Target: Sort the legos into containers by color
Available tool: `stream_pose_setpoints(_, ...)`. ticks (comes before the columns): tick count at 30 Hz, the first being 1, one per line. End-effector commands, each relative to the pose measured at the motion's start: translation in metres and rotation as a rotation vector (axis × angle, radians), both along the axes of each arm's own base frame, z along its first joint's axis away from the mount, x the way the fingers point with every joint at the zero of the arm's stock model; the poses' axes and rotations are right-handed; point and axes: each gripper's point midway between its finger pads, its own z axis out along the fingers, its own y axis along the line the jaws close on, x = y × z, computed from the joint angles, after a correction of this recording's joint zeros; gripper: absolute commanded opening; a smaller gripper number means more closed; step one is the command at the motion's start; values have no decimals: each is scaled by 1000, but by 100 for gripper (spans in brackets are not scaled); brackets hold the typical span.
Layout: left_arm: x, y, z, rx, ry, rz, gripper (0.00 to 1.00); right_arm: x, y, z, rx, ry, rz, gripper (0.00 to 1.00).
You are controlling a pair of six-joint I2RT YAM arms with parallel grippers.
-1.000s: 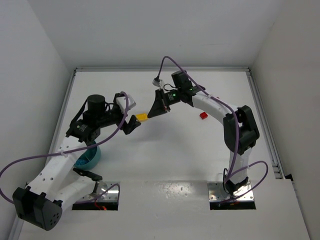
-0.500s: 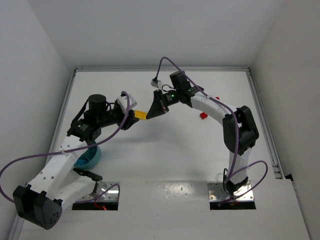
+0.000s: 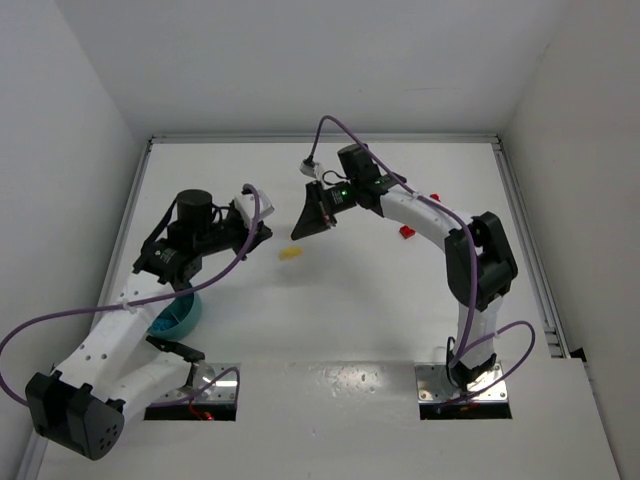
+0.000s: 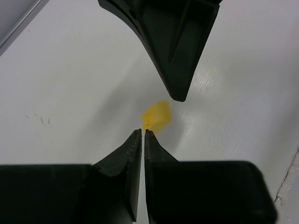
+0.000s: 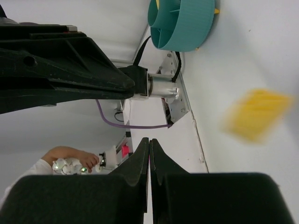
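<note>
A yellow lego [image 3: 290, 253] shows blurred and loose over the white table, between and just in front of both grippers. My left gripper [image 3: 263, 233] is shut with nothing between its fingers; in the left wrist view the yellow lego [image 4: 156, 116] sits just past its tips [image 4: 142, 131]. My right gripper [image 3: 298, 235] is shut and empty, and its wrist view shows the lego [image 5: 257, 114] as a blur off to the side. The teal bowl [image 3: 178, 317] with its containers stands partly hidden under my left arm. A red lego [image 3: 407, 232] lies by the right arm.
A second small red piece [image 3: 434, 198] lies behind the right arm. White walls close in the table on three sides. Purple cables loop around both arms. Metal base plates [image 3: 463, 390] sit at the near edge.
My left gripper has closed from wide open. The yellow lego, earlier at the right gripper's tip between both grippers, has come free and dropped a little toward the near side.
</note>
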Motion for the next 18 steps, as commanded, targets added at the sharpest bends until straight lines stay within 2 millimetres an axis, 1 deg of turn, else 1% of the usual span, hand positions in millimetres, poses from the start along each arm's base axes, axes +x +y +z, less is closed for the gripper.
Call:
stream_pose_setpoints(1, -10, 1, 9, 19, -49, -31, 13, -5, -7, 17, 36, -45, 9, 0)
stream_pose_setpoints(2, -13, 2, 5, 27, -28, -31, 13, -7, -9, 19, 37, -57, 13, 0)
stream_pose_setpoints(4, -16, 7, -1, 53, -31, -28, 13, -13, -13, 12, 26, -60, 23, 0)
stream_pose_setpoints(5, -20, 8, -1, 56, -23, -29, 19, -18, -17, 6, -3, -45, 20, 0)
stream_pose_setpoints(6, -20, 11, -4, 67, -15, -14, 23, -21, -19, 1, -13, -43, 28, 0)
stream_pose_setpoints(7, -22, 12, -4, 68, -12, -14, 30, -21, -21, -5, -21, -88, 40, 0)
stream_pose_setpoints(8, -25, 13, -9, 83, 5, -19, 41, -25, -28, -14, -78, -81, 32, 0)
stream_pose_setpoints(9, -25, 13, -9, 83, 5, -19, 53, -17, -31, -21, -91, -145, 21, 2)
stream_pose_setpoints(10, -26, 15, -11, 97, 6, -16, 72, -25, -41, -33, -160, -119, 27, 8)
stream_pose_setpoints(11, -26, 18, -14, 108, 18, -5, 79, -17, -49, -49, -236, -218, 25, 16)
stream_pose_setpoints(12, -27, 18, -14, 100, 27, 1, 85, -14, -56, -56, -292, -249, 24, 24)
stream_pose_setpoints(13, -27, 17, -20, 110, 53, 8, 95, -11, -70, -72, -384, -304, 31, 27)
stream_pose_setpoints(14, -24, 19, -23, 115, 67, 24, 100, -9, -77, -81, -428, -341, 31, 33)
stream_pose_setpoints(15, -23, 18, -21, 108, 74, 29, 100, -8, -85, -92, -473, -369, 35, 38)
stream_pose_setpoints(16, -20, 18, -27, 110, 104, 49, 100, -5, -92, -101, -514, -401, 40, 43)
stream_pose_setpoints(17, -19, 18, -22, 106, 95, 49, 100, 0, -103, -114, -574, -457, 57, 46)
stream_pose_setpoints(18, -17, 18, -26, 109, 114, 62, 100, 0, -109, -120, -602, -472, 64, 55)
